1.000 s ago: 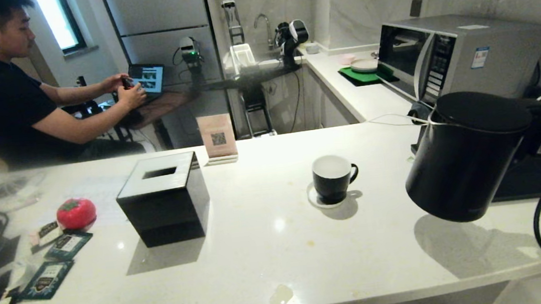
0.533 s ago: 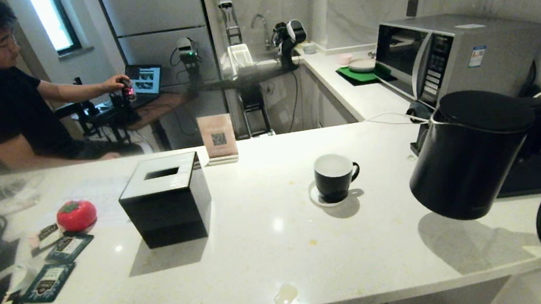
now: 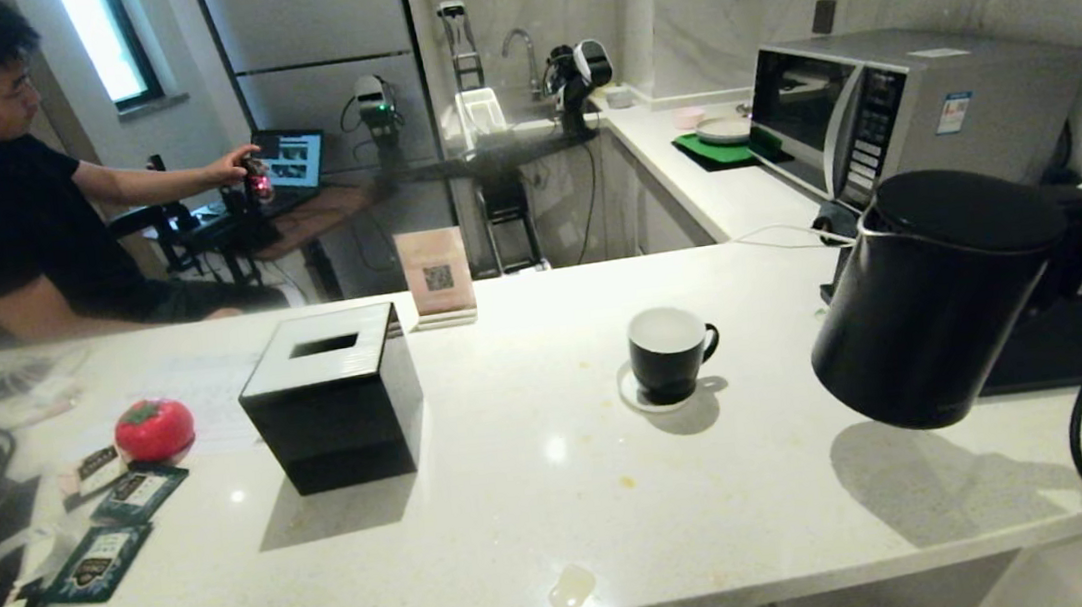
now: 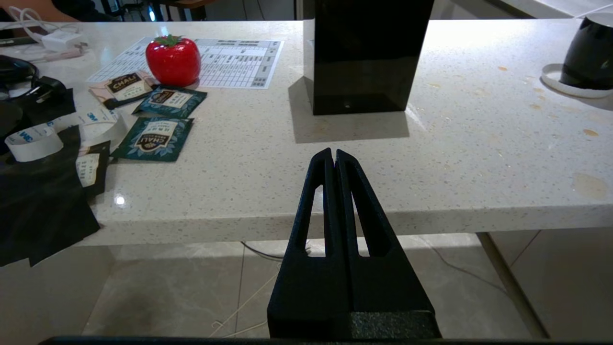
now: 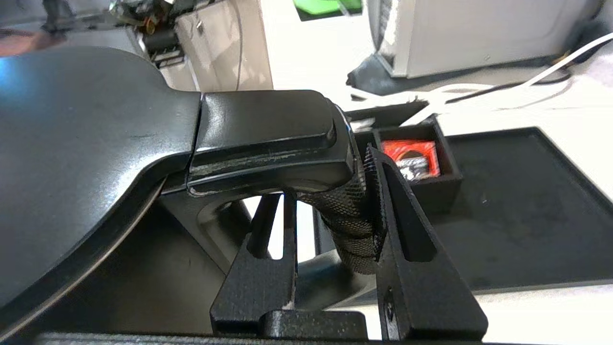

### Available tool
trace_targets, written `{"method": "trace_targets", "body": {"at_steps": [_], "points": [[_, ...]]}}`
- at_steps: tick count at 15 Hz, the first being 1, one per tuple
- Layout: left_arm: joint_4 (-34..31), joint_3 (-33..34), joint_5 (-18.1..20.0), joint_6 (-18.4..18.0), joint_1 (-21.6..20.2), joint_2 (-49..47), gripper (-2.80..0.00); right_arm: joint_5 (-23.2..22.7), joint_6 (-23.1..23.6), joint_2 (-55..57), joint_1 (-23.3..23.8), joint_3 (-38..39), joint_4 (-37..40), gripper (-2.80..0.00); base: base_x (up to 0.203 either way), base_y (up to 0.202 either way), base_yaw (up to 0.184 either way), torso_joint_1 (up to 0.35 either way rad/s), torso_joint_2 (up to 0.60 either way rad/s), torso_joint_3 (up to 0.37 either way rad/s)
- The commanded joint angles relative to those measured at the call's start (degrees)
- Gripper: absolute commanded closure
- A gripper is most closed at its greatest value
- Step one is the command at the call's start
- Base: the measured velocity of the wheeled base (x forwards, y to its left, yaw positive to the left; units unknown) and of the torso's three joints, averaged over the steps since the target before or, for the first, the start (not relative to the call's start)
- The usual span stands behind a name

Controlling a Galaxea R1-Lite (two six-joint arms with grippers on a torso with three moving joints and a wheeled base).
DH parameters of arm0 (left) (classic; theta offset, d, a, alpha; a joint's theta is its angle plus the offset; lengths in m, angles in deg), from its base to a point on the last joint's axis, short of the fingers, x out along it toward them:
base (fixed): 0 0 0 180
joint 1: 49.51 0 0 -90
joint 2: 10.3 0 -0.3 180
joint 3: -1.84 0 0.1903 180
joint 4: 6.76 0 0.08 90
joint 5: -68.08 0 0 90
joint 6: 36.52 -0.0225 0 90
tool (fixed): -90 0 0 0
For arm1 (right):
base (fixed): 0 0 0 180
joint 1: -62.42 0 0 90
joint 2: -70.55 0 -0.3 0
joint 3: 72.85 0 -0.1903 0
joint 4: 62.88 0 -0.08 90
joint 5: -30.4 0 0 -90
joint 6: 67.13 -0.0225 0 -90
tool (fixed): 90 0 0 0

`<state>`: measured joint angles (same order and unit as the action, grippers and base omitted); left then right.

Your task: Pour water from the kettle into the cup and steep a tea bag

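Black kettle held by handle in right hand, tilted above surface, right of cup; left hand closed, empty.

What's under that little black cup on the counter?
The cup stands on a small white round coaster; only the coaster's rim shows around the cup's base. Its middle is covered by the cup. Below the coaster is the white counter.

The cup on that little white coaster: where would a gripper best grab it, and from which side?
Probably by the loop handle of the cup, coming from the robot's right. The cup stands upright on its coaster with the handle facing that way, and the counter there looks free of clutter.
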<state>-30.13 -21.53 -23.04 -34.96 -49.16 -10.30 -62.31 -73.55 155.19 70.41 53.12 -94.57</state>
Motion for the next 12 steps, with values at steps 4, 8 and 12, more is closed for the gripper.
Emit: {"method": "trace_targets", "body": {"at_steps": [4,8,12], "points": [[0.0,0.0,-0.02,0.02,0.0,-0.09,0.0,-0.01,0.0,0.42,0.01,-0.9,0.0,0.0,0.0,0.0,0.0,0.0,0.0,0.0],[0.0,0.0,-0.02,0.02,0.0,-0.09,0.0,0.08,0.61,1.07,0.01,-5.28,5.22,0.0,0.0,0.0,0.0,0.0,0.0,0.0],[0.0,0.0,-0.02,0.02,0.0,-0.09,0.0,0.08,4.23,3.62,0.01,-8.99,7.93,0.0,0.0,0.0,0.0,0.0,0.0,0.0]]}}
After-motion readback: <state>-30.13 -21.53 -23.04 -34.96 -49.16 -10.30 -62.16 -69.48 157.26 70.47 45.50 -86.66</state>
